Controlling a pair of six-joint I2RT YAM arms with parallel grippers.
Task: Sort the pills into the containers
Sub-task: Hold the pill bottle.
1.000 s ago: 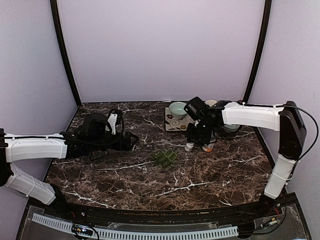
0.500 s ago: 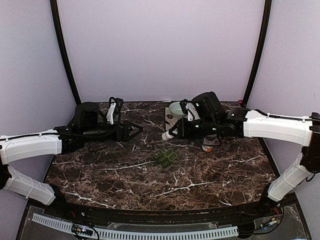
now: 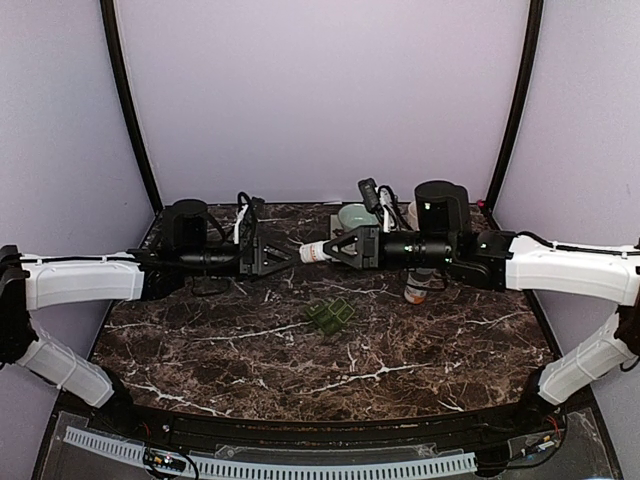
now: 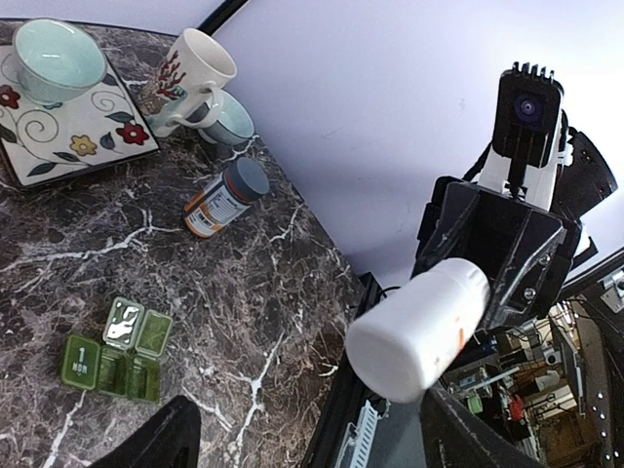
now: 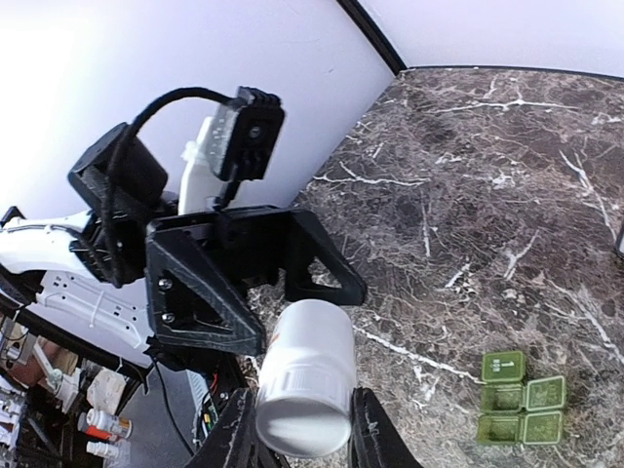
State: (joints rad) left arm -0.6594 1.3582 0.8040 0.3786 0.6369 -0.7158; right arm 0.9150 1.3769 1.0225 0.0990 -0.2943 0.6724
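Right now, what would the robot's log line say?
right hand: holds white pill bottle sideways, aloft | left hand: open, near its free end | pill organiser: on table

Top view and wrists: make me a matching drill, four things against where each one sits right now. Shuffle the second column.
Things:
1 white bottle
2 orange bottle
3 pill organiser
4 pale bowl

Places:
a on the floral plate
b flat on the marble, mid-table
c off the table, gripped by the right tool
d on the table near the white mug, grey cap on

Pairs: 1-c, 2-d, 3-b, 4-a
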